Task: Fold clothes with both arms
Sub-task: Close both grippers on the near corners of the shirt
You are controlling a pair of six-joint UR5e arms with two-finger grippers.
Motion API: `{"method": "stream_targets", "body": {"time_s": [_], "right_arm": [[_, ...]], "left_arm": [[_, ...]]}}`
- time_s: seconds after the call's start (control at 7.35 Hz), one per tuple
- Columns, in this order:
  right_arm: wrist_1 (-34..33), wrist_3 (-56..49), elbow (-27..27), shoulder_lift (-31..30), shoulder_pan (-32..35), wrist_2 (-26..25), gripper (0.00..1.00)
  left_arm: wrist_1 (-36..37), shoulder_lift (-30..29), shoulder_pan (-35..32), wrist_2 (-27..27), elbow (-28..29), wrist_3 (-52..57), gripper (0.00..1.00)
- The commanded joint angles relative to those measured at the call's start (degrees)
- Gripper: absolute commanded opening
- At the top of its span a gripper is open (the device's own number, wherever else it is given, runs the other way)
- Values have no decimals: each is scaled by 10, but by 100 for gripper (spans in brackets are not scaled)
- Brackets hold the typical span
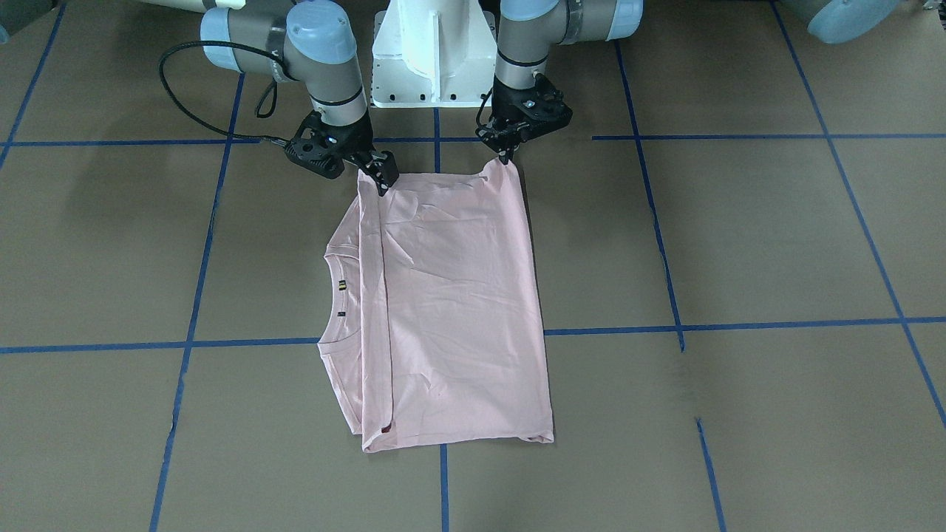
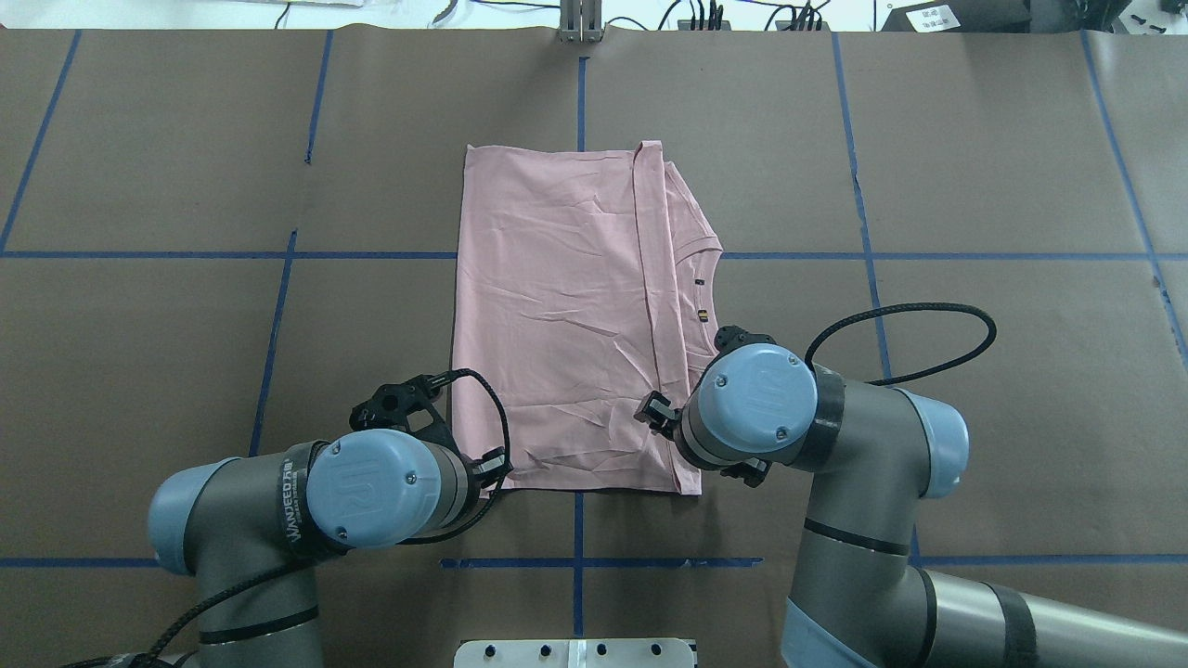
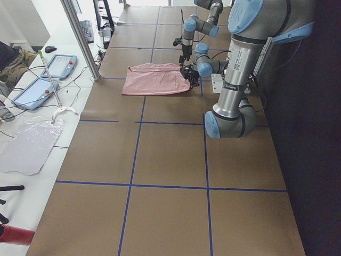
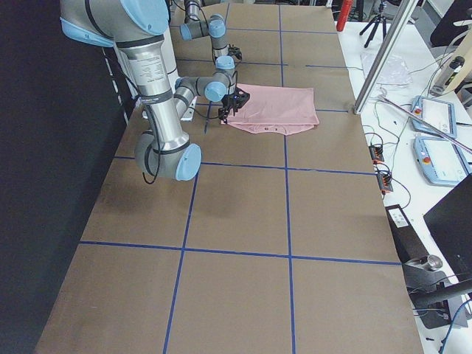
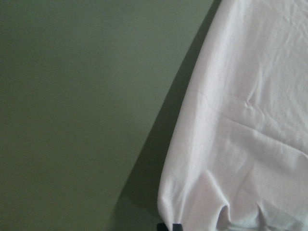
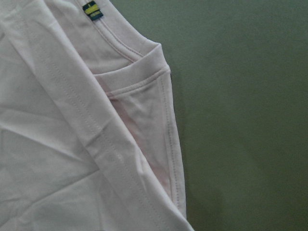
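The pale pink T-shirt (image 1: 458, 295) lies folded on the brown table, back side up, so no cartoon shows. Its ribbed collar (image 1: 330, 299) and a small tag (image 6: 92, 10) point toward my right side. It also shows in the overhead view (image 2: 557, 315). My left gripper (image 1: 508, 157) is shut on the near corner, which is pulled up into a small peak. My right gripper (image 1: 384, 179) is open over the other near corner, at the folded-over edge. In the overhead view my wrists hide most of both grippers. The left wrist view shows the pinched cloth (image 5: 250, 120) just above the table.
The white pedestal base (image 1: 432, 59) stands just behind the shirt's near edge. A black cable loop (image 1: 177, 96) hangs off my right arm. Blue tape lines (image 1: 739, 325) cross the table. A side bench with tablets (image 3: 32, 93) and a metal post (image 3: 80, 37) stand beyond the table's far edge.
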Motion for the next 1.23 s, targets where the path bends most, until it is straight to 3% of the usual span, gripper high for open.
{"method": "stream_targets", "body": {"time_s": [0.0,0.27,0.54,0.95,1.09], "right_arm": [[-1,1,-35,21,-2,-1,100],[-1,1,-34,17,-2,0,100],[-1,1,-35,15,-3,-1,92],[-1,1,-34,16,-5,0,64],[-1,0,-34,16,-5,0,42]], "left_arm": [[0,0,-1,0,0,0,0],[0,1,0,0,0,0,0],[0,1,0,0,0,0,0],[-1,1,-1,0,1,0,0],[0,1,0,0,1,0,0]]}}
